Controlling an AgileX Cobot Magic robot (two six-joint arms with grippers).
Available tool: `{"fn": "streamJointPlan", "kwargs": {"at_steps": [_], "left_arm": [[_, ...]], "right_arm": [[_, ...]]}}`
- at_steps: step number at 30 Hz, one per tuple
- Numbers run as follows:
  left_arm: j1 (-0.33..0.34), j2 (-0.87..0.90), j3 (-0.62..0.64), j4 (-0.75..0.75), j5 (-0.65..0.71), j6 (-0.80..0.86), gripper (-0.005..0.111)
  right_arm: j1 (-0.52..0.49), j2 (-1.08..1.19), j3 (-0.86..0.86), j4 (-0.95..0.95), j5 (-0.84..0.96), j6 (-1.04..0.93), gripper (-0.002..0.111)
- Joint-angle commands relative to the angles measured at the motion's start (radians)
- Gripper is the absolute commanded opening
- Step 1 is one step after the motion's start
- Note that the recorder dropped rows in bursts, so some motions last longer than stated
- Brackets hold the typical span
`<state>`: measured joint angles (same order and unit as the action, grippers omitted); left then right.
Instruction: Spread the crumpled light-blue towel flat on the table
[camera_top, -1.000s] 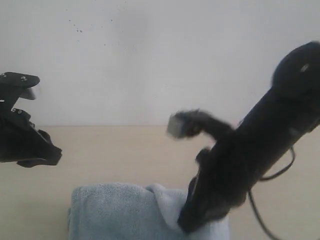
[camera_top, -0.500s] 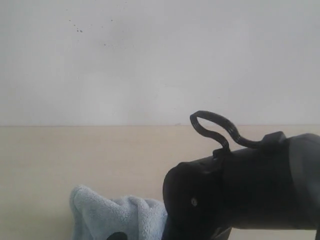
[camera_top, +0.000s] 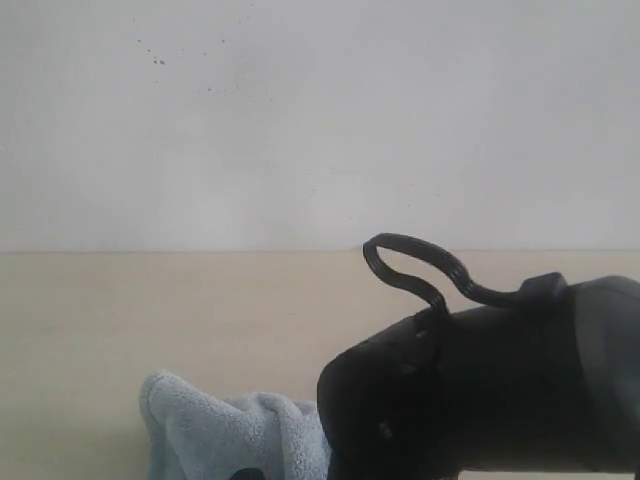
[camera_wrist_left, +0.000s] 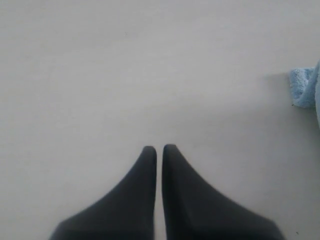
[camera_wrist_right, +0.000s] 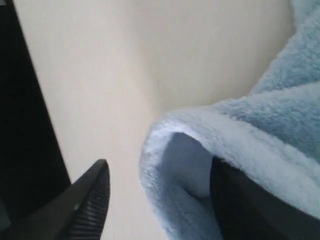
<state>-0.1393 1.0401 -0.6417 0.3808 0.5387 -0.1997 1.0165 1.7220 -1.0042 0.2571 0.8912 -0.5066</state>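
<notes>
Where right pincer (camera_wrist_right: 157, 172) straddles it, towel (camera_wrist_right: 260, 130) fluffy, pale-blue, rumpled.

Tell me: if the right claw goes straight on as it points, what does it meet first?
The towel: its folded edge lies inside the open right claw, so cloth comes first. The table probably follows; depth is unclear.

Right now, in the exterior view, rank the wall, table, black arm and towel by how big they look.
1. wall
2. table
3. black arm, enlarged by nearness to the camera
4. towel, partly hidden and cut off
</notes>
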Motion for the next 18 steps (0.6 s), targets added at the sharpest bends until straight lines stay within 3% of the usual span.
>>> {"fn": "streamJointPlan", "kwargs": {"at_steps": [1,7,12,15,18], "left_arm": [[0.005,-0.006,0.007,0.008,-0.030,-0.011,0.004],[0.005,-0.006,0.007,0.008,-0.041,-0.011,0.004],[0.005,-0.006,0.007,0.008,-0.041,-0.011,0.004],[0.005,-0.006,0.007,0.008,-0.041,-0.011,0.004],[0.005,-0.006,0.008,0.008,-0.029,-0.011,0.004]], "right_arm": [[0.002,-0.040,0.004,-0.211,-0.004,0.223,0.057],[0.000,-0.170,0.004,-0.568,0.025,0.441,0.057],[-0.024,-0.231,0.004,-0.990,0.115,0.962,0.057],[-0.084,-0.231,0.039,-1.041,0.094,1.000,0.057],[-0.201,-0.223,0.107,-0.952,-0.019,0.981,0.057]]}}
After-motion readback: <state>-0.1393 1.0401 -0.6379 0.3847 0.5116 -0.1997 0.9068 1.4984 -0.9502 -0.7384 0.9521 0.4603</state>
